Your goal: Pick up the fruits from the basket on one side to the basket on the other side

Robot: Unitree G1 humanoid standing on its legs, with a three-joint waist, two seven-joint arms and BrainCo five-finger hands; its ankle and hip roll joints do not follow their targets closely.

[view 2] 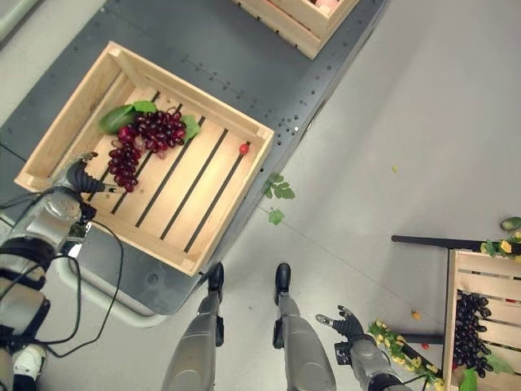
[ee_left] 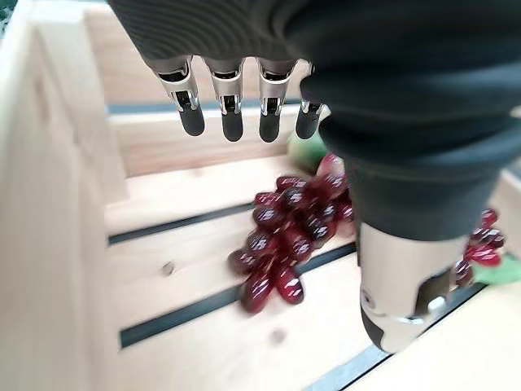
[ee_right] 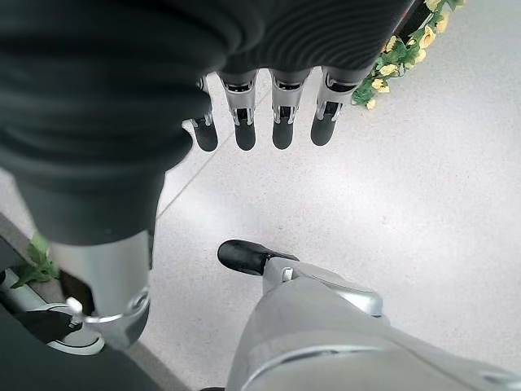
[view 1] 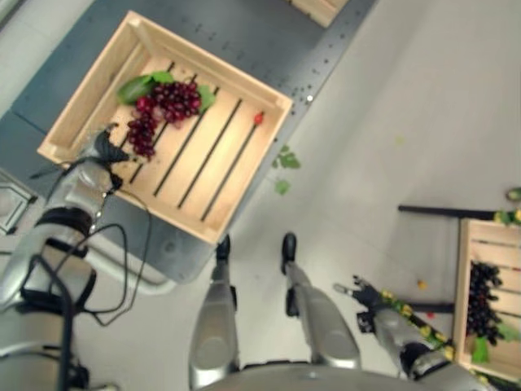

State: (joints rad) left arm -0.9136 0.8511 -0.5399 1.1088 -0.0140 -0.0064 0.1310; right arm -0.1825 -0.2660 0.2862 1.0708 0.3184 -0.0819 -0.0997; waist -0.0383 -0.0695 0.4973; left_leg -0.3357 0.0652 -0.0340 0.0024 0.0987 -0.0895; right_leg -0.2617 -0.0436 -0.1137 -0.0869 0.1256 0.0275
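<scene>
A bunch of red grapes [view 1: 165,109] with green leaves lies in the far left part of a large wooden crate [view 1: 244,167] on a dark platform. A small red fruit [view 1: 258,118] rests by the crate's right wall. My left hand [view 1: 107,147] hovers at the crate's left rim just short of the red grapes [ee_left: 285,244], fingers [ee_left: 230,114] straight and holding nothing. At the lower right, a bunch of dark grapes [view 1: 480,300] lies in a second wooden crate [view 1: 466,277]. My right hand [view 1: 364,294] hangs open over the floor to the left of that crate.
Another wooden crate [view 2: 301,20] stands at the far end of the dark platform [view 2: 244,61]. Green leaves [view 2: 278,194] lie loose on the floor beside the platform. A flowered vine [view 2: 399,346] and small fallen fruits [view 1: 421,284] lie near the right crate.
</scene>
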